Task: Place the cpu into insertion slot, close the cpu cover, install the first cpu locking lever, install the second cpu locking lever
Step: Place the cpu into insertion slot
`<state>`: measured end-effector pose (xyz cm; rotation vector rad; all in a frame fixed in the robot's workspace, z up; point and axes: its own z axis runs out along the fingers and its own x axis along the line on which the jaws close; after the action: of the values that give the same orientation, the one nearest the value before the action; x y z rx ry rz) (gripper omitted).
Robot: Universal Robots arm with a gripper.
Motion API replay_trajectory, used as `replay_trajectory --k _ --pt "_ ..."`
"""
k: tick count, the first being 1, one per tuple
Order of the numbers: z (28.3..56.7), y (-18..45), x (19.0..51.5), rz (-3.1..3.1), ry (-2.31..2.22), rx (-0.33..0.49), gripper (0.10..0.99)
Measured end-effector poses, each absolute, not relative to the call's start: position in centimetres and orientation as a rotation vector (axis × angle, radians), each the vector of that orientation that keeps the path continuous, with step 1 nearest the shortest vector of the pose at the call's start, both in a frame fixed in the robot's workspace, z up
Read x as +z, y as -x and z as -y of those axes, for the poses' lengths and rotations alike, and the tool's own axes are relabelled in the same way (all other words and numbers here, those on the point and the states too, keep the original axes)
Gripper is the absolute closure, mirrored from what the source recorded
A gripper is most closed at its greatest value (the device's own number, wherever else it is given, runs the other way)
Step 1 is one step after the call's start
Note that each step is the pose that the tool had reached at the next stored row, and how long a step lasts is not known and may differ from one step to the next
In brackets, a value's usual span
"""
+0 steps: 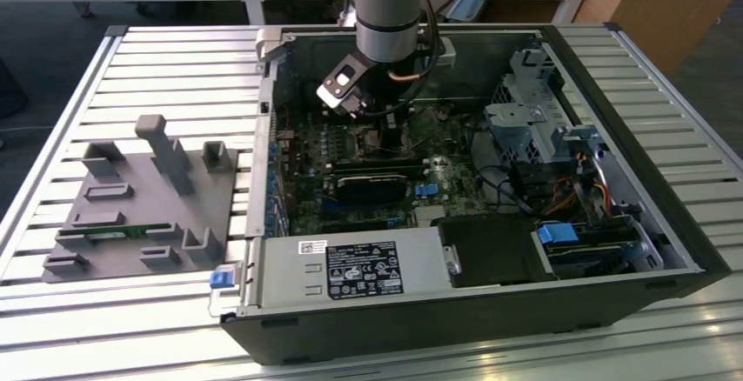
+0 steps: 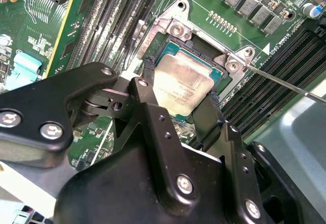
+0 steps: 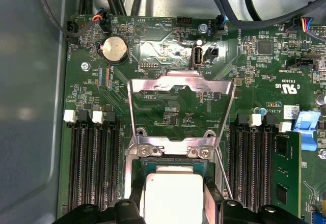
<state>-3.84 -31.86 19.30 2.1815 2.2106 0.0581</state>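
1. Your gripper [image 2: 181,86] is open around the chip [image 2: 178,91], with one finger on each side. That keeps the chip flat so it cannot slip.
2. The chip sits down in the slot [image 2: 196,48], lined up square with its edges. I think it is in place, or nearly so.
3. Just past the slot, the cover [image 3: 214,85] is flipped up and back. That leaves the slot open for the chip.
4. The thin wire lever [image 2: 285,84] sticks out to the side, unhooked, so it does not pin the cover down.
5. The chip's face has print too faint to read. The green board [image 3: 168,46] has small white letters beside its parts.
6. Farther out, the computer case [image 1: 685,224] lies open side up, so the arm can reach in. Its white sticker [image 1: 348,270] has print too small to read. A grey tray [image 1: 128,216] rests near the case, on the exterior view's left.
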Motion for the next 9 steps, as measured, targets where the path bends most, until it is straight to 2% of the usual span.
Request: replay_trajectory --k 7,8,9 --pt "31.86 3.84 19.30 -2.211 -2.181 0.058 0.529" --pt "31.86 3.84 19.30 -2.211 -2.181 0.058 0.467" --pt "31.86 3.84 19.30 -2.211 -2.181 0.058 0.467"
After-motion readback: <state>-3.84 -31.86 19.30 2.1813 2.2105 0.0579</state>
